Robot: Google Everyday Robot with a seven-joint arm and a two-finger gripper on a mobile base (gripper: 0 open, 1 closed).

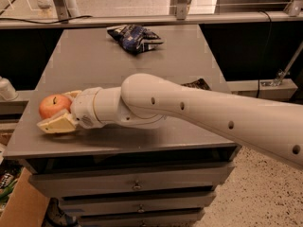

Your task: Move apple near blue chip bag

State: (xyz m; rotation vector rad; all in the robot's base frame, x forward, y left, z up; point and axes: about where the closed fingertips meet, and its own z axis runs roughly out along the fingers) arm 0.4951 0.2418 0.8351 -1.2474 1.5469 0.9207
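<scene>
The apple, red-orange with a short dark stem, sits near the front left corner of the grey table top. My gripper reaches in from the right and is about half open and closing, with one cream finger in front of the apple and the other just behind it. The apple lies between the fingers. The blue chip bag, wrinkly dark blue foil, lies at the far middle of the table, well away from the apple.
A flat black packet peeks out behind my arm at the table's right edge. Drawers run below the top. A white object stands left of the table, and a cardboard box is on the floor at lower left.
</scene>
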